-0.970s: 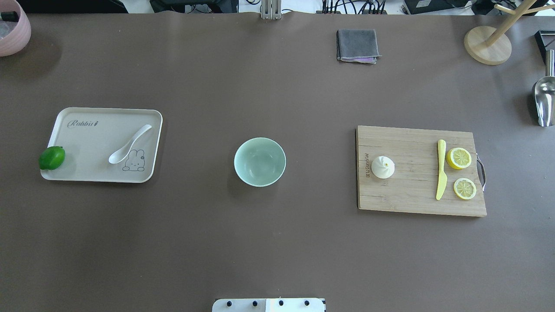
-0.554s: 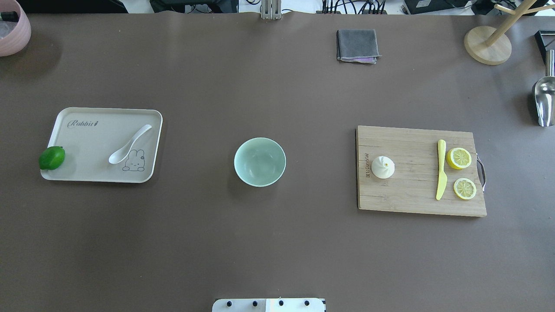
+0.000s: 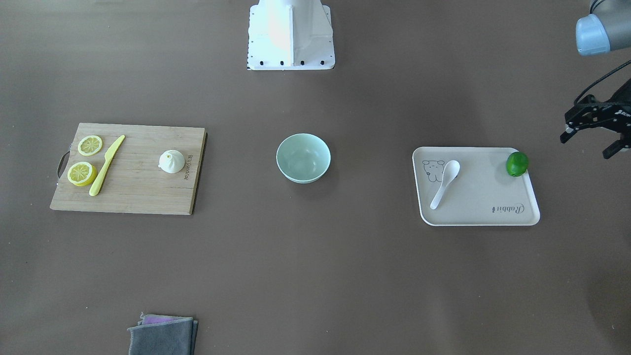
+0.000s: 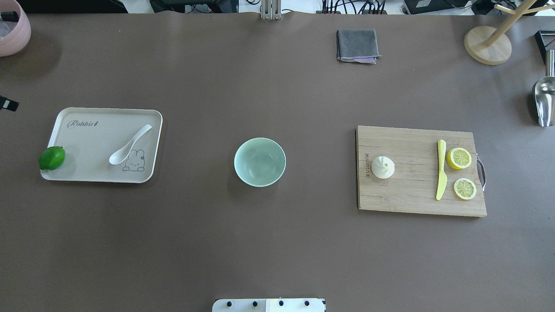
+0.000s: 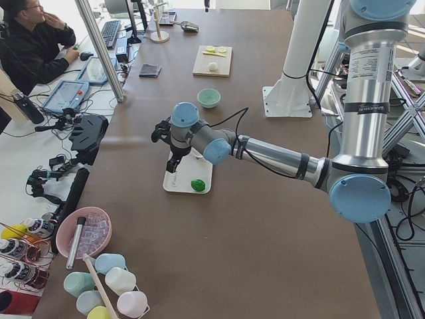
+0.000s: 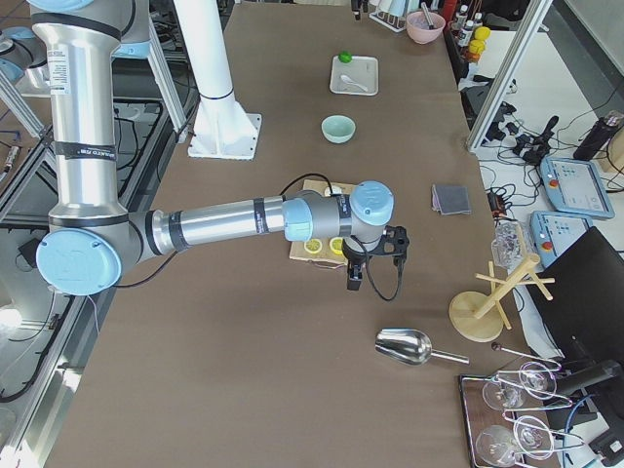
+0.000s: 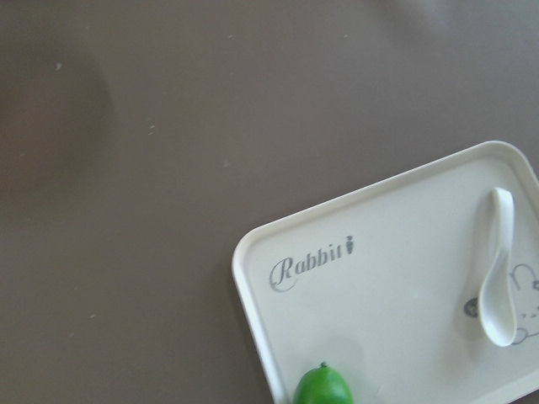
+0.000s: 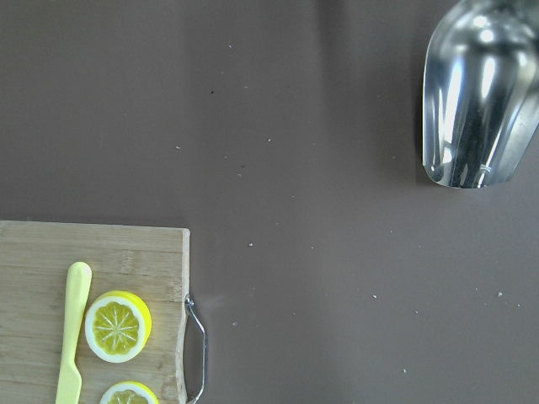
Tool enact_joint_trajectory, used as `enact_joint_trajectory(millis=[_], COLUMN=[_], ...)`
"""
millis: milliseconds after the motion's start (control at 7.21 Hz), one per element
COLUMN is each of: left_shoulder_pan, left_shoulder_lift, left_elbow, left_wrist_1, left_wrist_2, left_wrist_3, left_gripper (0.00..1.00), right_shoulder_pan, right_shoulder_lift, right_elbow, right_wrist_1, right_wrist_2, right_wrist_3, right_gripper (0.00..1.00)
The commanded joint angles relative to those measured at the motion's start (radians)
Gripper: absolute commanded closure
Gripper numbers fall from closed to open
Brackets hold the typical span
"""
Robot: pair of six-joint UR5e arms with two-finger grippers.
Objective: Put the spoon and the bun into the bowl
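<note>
The white spoon lies on a beige tray at the left, scoop toward the robot; it also shows in the left wrist view. The white bun sits on a wooden cutting board at the right. The mint-green bowl stands empty between them. My left gripper hovers open and empty beyond the tray's outer end, only its tip showing overhead. My right gripper hovers past the board's outer end; it is open.
A green lime sits on the tray's corner. A yellow knife and two lemon halves lie on the board. A grey cloth, a wooden stand, a metal scoop and a pink bowl are along the far edges.
The tip of my left gripper has come into the overhead view at the left edge. Nothing on the table has moved.
</note>
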Motion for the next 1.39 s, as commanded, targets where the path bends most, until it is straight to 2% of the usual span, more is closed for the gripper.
enact_joint_trajectory(millis=[0, 139, 416, 554, 832, 970, 1248], left_shoulder_pan=[0.16, 0.207, 0.28, 0.322, 0.355, 0.39, 0.416], left_shoulder_lift=[-0.113, -0.134, -0.209, -0.225, -0.249, -0.249, -0.263], left_elbow=[0.044, 0.062, 0.14, 0.167, 0.232, 0.272, 0.325], left_wrist_1=[-0.011, -0.039, -0.06, -0.061, -0.076, -0.138, -0.194], left_wrist_2=[0.007, 0.009, 0.033, 0.094, 0.153, 0.209, 0.221], left_wrist_3=[-0.052, -0.068, -0.099, -0.102, -0.113, -0.148, -0.196], left_gripper=[0.02, 0.02, 0.02, 0.02, 0.03, 0.03, 0.03], right_shoulder_pan=[-0.007, -0.031, -0.05, -0.062, -0.091, -0.106, -0.129], right_shoulder_lift=[0.021, 0.012, 0.021, 0.021, 0.021, 0.03, 0.044], right_elbow=[-0.012, -0.027, -0.061, -0.062, -0.064, -0.065, -0.065], right_wrist_1=[0.072, 0.176, 0.198, 0.239, 0.25, 0.25, 0.249], right_wrist_2=[0.008, 0.007, 0.014, 0.011, 0.008, 0.008, 0.011], right_wrist_3=[0.001, 0.007, 0.006, 0.006, 0.006, 0.008, 0.008], right_gripper=[0.0, 0.0, 0.0, 0.0, 0.0, 0.0, 0.0])
